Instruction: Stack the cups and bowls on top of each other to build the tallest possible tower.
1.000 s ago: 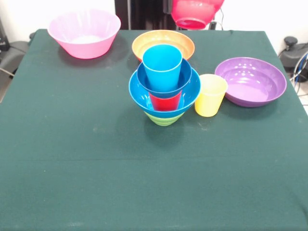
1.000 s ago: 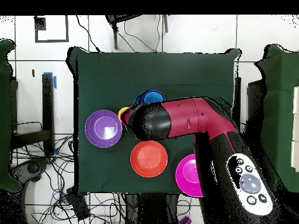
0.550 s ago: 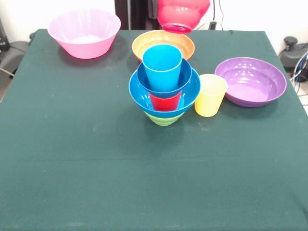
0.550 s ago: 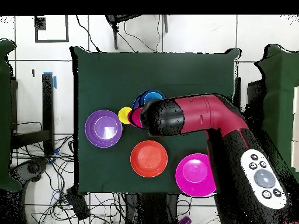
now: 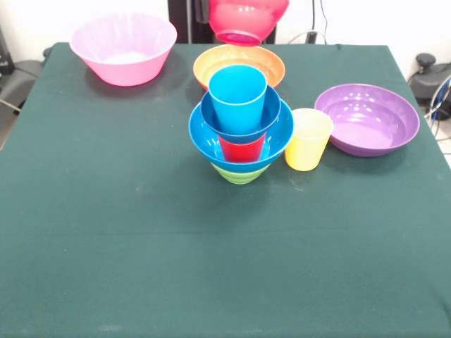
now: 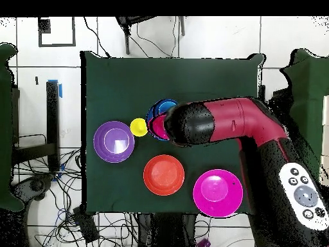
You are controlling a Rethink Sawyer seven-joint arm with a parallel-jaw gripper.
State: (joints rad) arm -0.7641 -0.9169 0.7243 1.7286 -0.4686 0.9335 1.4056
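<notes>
Front view. The tower (image 5: 241, 130) stands upright near the middle of the green table (image 5: 141, 246), its long axis vertical. From the bottom it reads: small green bowl (image 5: 239, 173), large blue bowl (image 5: 204, 137), red cup (image 5: 241, 148), small blue bowl (image 5: 211, 114), sky-blue cup (image 5: 238, 97), all mouths up. Only the green bowl's lower wall and a band of the red cup show; the rest of each is hidden inside the bowls around it. The orange bowl (image 5: 211, 62) sits behind the tower, partly covered by the sky-blue cup. The yellow cup (image 5: 308, 139) stands upright just beside the tower, with the wide purple bowl (image 5: 366, 118) next to it and the large pink bowl (image 5: 123, 48) well apart at a far corner. A small red bowl (image 5: 243, 17) hangs above the orange bowl, cut off by the top edge; only a dark finger of the gripper holding it shows, at the bowl's left edge, so its state cannot be told.

Overhead view. The red and black arm (image 6: 225, 122) lies across the table and covers most of the tower; only an arc of blue rim and a sliver of the red bowl show beside the arm's end. The gripper is hidden beneath the arm. The yellow cup, purple bowl, orange bowl and pink bowl lie uncovered.
</notes>
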